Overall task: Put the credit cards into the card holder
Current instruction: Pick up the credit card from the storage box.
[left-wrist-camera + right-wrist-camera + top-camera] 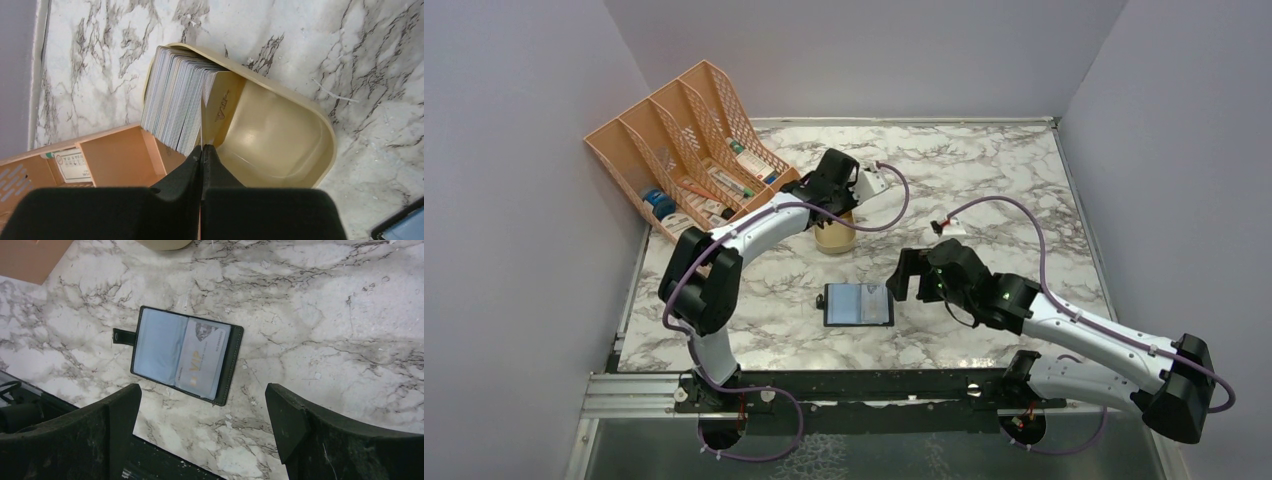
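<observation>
A stack of pale credit cards (172, 102) stands on edge in a tan oval tin (280, 130), with a gold-yellow card (222, 107) at its open end. My left gripper (202, 150) reaches down into the tin (835, 238) and is shut on the top edge of a credit card at that end of the stack. The black card holder (859, 305) lies open on the marble, with a pale card (202, 360) in its right pocket. My right gripper (202, 415) hovers open just right of the card holder (227, 372), holding nothing.
A peach mesh file organiser (689, 150) with small boxes stands at the back left, close beside the tin; its wall (115, 155) shows under the left gripper. Grey walls enclose the marble table (984, 180). A black rail (844, 385) runs along the near edge.
</observation>
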{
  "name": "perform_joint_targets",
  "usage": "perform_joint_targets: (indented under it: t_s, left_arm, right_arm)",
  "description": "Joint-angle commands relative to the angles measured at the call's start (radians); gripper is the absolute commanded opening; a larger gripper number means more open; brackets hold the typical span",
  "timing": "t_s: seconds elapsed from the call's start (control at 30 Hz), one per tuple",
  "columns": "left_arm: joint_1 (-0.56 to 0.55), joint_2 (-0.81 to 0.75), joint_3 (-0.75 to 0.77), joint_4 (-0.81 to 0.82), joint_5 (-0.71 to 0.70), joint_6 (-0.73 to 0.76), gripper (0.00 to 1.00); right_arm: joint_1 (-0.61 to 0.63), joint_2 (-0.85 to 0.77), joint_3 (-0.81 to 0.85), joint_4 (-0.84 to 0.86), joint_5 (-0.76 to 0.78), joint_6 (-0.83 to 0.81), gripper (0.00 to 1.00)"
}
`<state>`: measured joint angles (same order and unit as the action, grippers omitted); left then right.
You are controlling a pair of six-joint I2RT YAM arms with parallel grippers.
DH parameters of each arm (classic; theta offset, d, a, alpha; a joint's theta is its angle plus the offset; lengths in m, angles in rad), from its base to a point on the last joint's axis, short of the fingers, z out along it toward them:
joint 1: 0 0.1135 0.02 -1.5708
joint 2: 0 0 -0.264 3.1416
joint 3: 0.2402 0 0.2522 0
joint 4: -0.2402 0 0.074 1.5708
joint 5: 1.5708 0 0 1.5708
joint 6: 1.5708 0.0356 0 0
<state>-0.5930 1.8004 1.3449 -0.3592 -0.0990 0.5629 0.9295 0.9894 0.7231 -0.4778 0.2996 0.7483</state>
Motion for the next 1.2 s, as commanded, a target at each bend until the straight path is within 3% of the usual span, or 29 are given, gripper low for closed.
perform_joint_targets:
  t_s: [0.0, 0.13, 0.33, 0.57, 0.73, 0.87, 1.03, 1.17]
  left_arm:
    - [0.005, -0.092, 0.025, -0.025, 0.049, -0.111, 0.0]
    - [0.007, -0.147, 0.023, -0.053, 0.069, -0.217, 0.0]
    - [0.03, -0.264, -0.069, -0.024, 0.23, -0.442, 0.0]
    - [0.158, -0.452, -0.3, 0.194, 0.625, -0.789, 0.0]
    - [0.239, -0.549, -0.481, 0.432, 0.889, -1.072, 0.0]
    - [0.242, -0.624, -0.622, 0.686, 1.018, -1.324, 0.0]
    - [0.243, -0.732, -0.696, 0.719, 1.066, -1.444, 0.0]
    - [0.242, -0.811, -0.737, 0.72, 1.096, -1.503, 0.0]
  right_arm:
    - [0.0, -0.003, -0.024, 0.07, -0.07, 0.033, 0.96]
    - [0.0, -0.02, -0.047, 0.141, -0.122, 0.034, 0.96]
    - [0.0, -0.091, -0.116, 0.319, -0.253, 0.031, 0.95]
    - [0.0, -0.212, -0.195, 0.518, -0.341, 0.108, 0.88]
    - [0.0, -0.282, -0.206, 0.576, -0.362, 0.109, 0.75]
    - [0.0, -0.277, -0.191, 0.58, -0.395, 0.129, 0.55]
    - [0.0, -0.239, -0.191, 0.588, -0.4, 0.171, 0.44]
    - [0.0, -0.211, -0.196, 0.614, -0.409, 0.188, 0.43]
